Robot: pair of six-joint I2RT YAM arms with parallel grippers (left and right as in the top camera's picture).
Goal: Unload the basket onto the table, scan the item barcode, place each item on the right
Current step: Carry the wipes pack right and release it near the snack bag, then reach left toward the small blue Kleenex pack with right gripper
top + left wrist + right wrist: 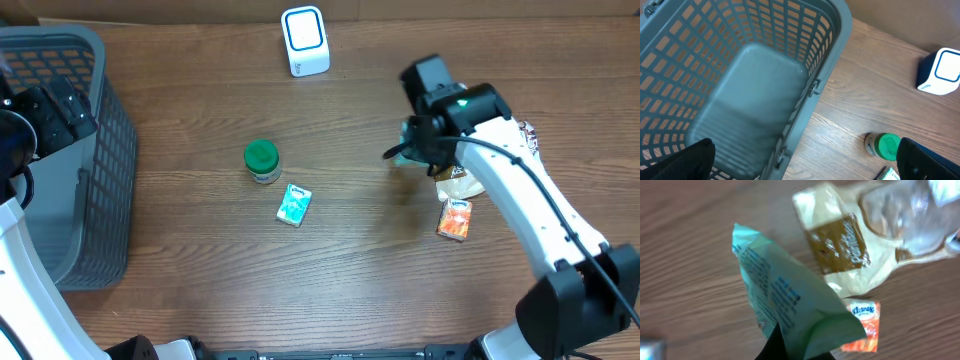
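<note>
The pale green packet (pixel 785 297) is pinched in the right pincer (pixel 408 150), apparently lifted off the surface (pixel 360 250). In the wrist view its long axis runs eleven to five o'clock. Overhead, the white scanner (pixel 304 40) lies toward ten-thirty from that pincer, so the right arm is nearer. The left pincer (pixel 55 108) hovers spread over the basket (pixel 100 200) at nine o'clock.

The right arm (pixel 530 200) is white with black joints.
</note>
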